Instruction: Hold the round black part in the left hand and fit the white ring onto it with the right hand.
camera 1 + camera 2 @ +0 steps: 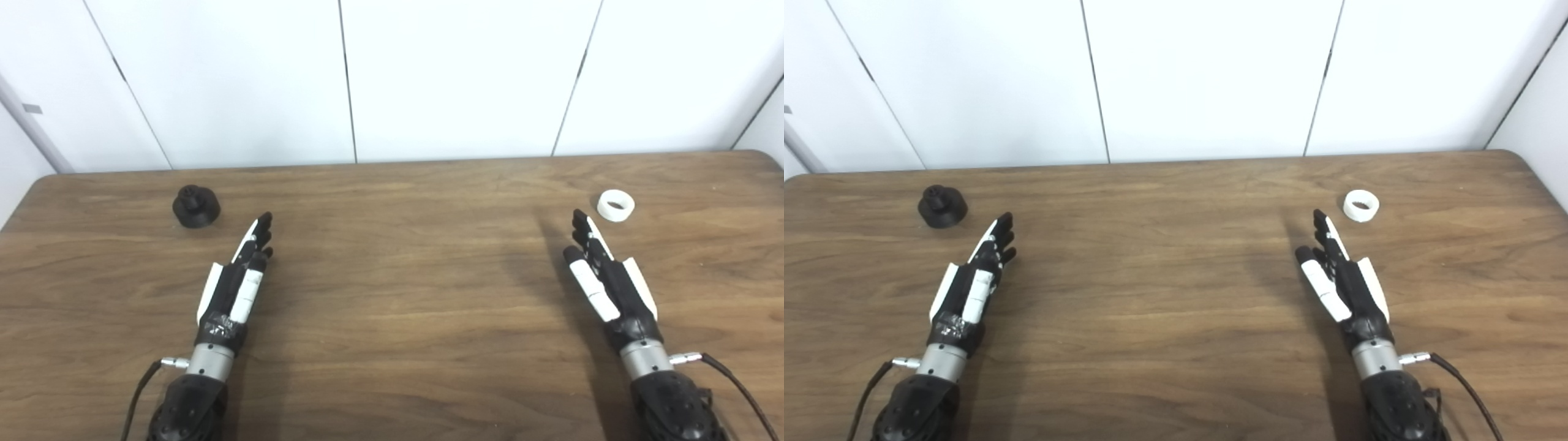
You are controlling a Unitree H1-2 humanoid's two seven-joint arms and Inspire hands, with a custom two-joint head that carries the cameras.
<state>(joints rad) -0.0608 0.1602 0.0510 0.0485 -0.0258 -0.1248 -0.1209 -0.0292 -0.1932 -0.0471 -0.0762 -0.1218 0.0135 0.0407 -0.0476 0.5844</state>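
Note:
The round black part [196,207] stands on the wooden table [392,294] at the far left, with a small knob on top. My left hand [236,282] lies just right of it and nearer to me, fingers stretched out, open and holding nothing. The white ring [615,205] lies flat at the far right. My right hand [603,275] is stretched out below and slightly left of the ring, open, its fingertips a short way from it. Neither hand touches its object.
White wall panels [392,79] rise behind the table's far edge. Cables run from both wrists toward the bottom edge. The table's rounded right corner [1519,159] lies beyond the ring.

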